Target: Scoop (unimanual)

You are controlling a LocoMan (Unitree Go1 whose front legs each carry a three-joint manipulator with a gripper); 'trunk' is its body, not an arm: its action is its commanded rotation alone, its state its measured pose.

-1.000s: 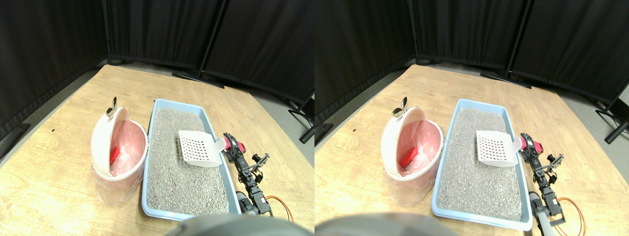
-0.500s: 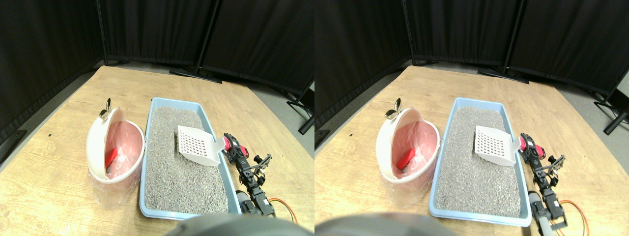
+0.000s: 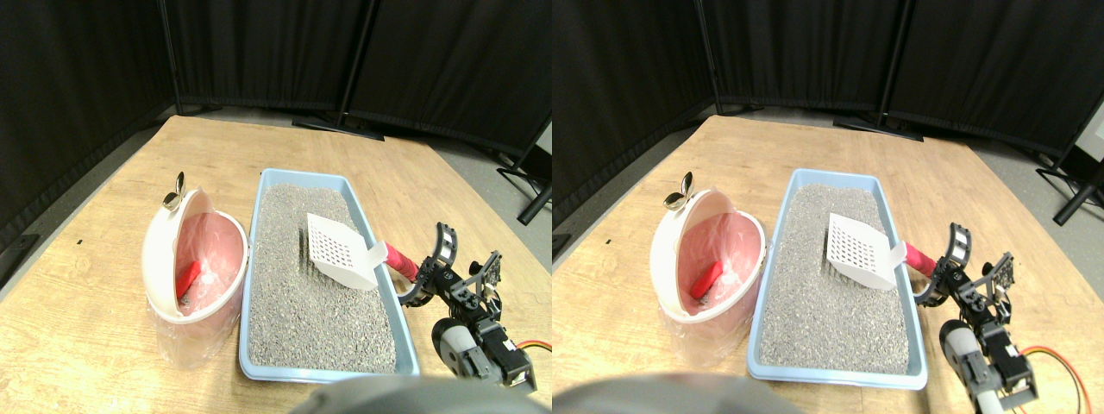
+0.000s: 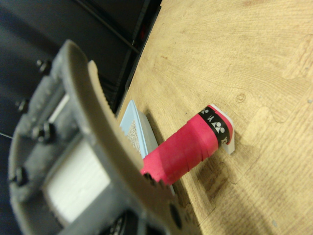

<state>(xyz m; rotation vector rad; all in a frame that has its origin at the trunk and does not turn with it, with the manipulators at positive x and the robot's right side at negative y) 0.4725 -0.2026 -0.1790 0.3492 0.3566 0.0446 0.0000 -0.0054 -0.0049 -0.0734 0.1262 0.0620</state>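
A white slotted scoop lies tilted on the grey litter in the light-blue tray. Its pink wrapped handle sticks out over the tray's right rim. My right gripper stands open at the handle's end, one curved jaw above it and one below, neither closed on it. In the wrist view the pink handle with its black band lies free beside a grey jaw, over the wooden table. A corner of the tray shows behind it.
A white bin with a pink liner stands left of the tray, its lid tipped up, a red object inside and a metal clip on top. Black curtain panels close off the far side of the table.
My gripper's jaws have spread apart from around the scoop's handle, and the wrist has turned and drawn back a little. The scoop has tipped up a little on the litter. The camera has shifted slightly.
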